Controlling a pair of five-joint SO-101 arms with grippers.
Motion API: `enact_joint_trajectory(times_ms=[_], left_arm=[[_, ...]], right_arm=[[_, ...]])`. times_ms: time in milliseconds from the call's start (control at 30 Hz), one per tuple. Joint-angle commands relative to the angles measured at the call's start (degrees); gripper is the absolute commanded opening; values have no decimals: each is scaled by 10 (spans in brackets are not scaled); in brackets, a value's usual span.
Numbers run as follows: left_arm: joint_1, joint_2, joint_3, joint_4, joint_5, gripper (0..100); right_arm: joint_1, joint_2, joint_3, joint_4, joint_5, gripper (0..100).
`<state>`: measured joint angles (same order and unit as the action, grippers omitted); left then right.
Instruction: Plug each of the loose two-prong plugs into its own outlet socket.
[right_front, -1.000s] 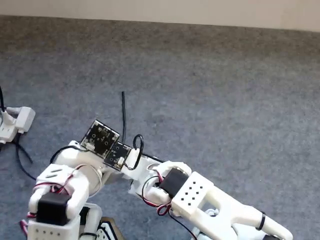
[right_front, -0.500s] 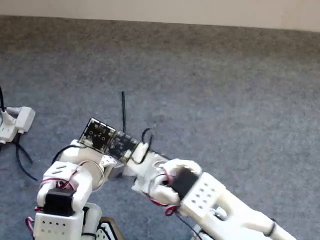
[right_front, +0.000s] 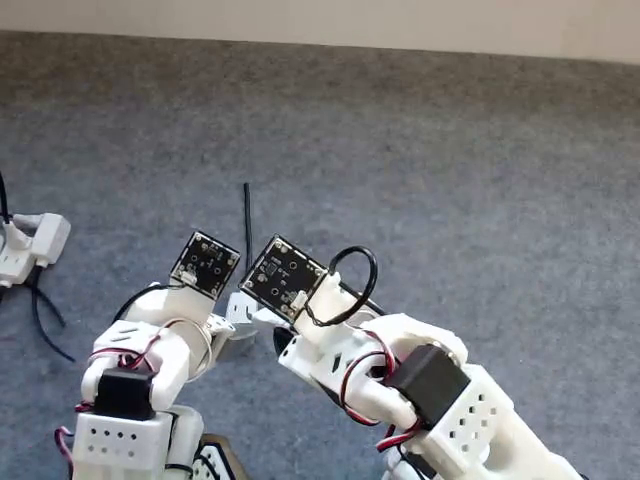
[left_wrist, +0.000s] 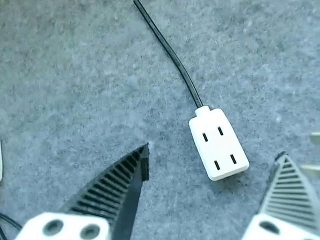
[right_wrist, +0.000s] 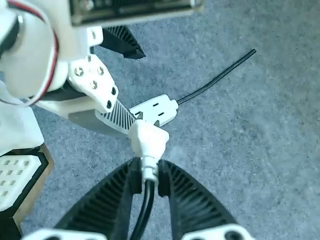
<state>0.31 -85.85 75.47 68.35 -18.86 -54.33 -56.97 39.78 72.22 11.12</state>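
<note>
While our left tool (left_wrist: 213, 154) hangs wide open over the outlet socket (left_wrist: 218, 143), our right tool (right_wrist: 148, 165) is clamped on a white plug (right_wrist: 148, 137).

We see the outlet socket lying flat on the grey counter (right_front: 450, 150), slots facing up, with its black cord (left_wrist: 167, 50) running straight away from it. The left tool's two fingers (left_wrist: 125, 185) stand one on each side of the outlet socket and touch nothing. Our right tool has closed on the plug's narrow neck, where a black lead leaves it. The plug's head sits just beside the outlet socket, close against one of the left tool's fingers. Its two metal prongs (left_wrist: 312, 137) point toward the outlet socket's side and are not in any slot. Another white connector (right_front: 35, 243) with black leads lies well apart from the outlet socket, at the counter's edge.
</note>
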Motion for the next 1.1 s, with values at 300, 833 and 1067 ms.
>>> enact_joint_trajectory(times_ms=[300, 833, 1067], left_arm=[[-51, -1, -112, -2, 46, 372], [84, 85, -94, -5, 69, 372], [62, 90, -109, -4, 69, 372]], right_arm=[[41, -10, 18, 0, 34, 5], [7, -10, 19, -16, 7, 5], [55, -7, 19, -15, 11, 5]])
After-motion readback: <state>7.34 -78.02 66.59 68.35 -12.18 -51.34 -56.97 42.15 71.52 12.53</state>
